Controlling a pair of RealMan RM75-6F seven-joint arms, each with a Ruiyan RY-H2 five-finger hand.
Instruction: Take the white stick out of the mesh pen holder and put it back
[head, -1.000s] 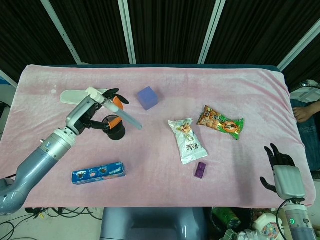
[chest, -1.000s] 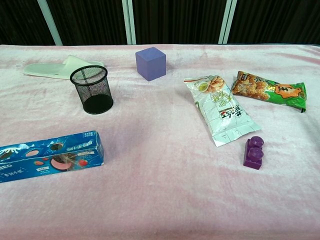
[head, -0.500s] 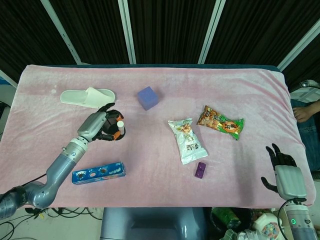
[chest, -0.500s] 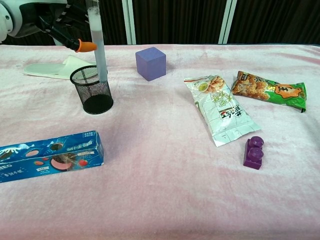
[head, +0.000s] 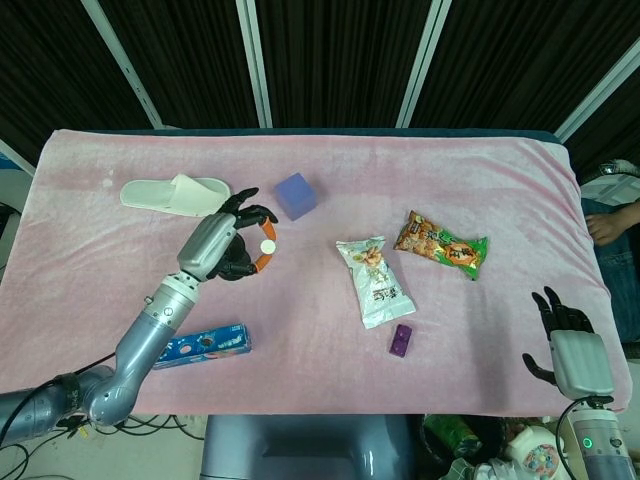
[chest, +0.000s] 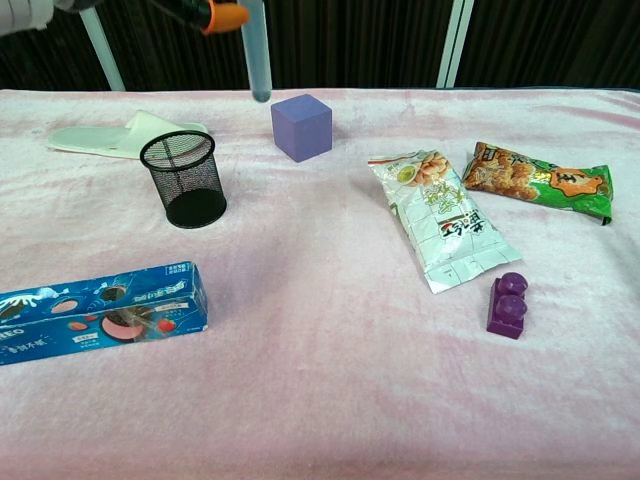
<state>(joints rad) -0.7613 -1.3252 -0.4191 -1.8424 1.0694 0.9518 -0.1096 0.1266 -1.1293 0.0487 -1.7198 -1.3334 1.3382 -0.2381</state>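
Note:
The black mesh pen holder (chest: 183, 180) stands upright and empty on the pink cloth at the left in the chest view. The white stick (chest: 256, 50) hangs upright in the air, up and to the right of the holder, its lower end clear of the rim. My left hand (head: 225, 245) grips the stick's upper part, and the stick's top end (head: 267, 247) shows as a white disc in the head view. That hand covers most of the holder there. My right hand (head: 565, 335) rests at the table's near right edge, fingers apart, holding nothing.
A white slipper (chest: 120, 135) lies behind the holder and a purple cube (chest: 301, 126) to its right. A blue cookie box (chest: 100, 310) lies near the front left. Two snack bags (chest: 445, 220) (chest: 540, 180) and a small purple block (chest: 508, 305) lie on the right.
The stick was in my left hand at the holder's rim half a second ago. My left hand has carried it up and to the right. The right hand has not moved.

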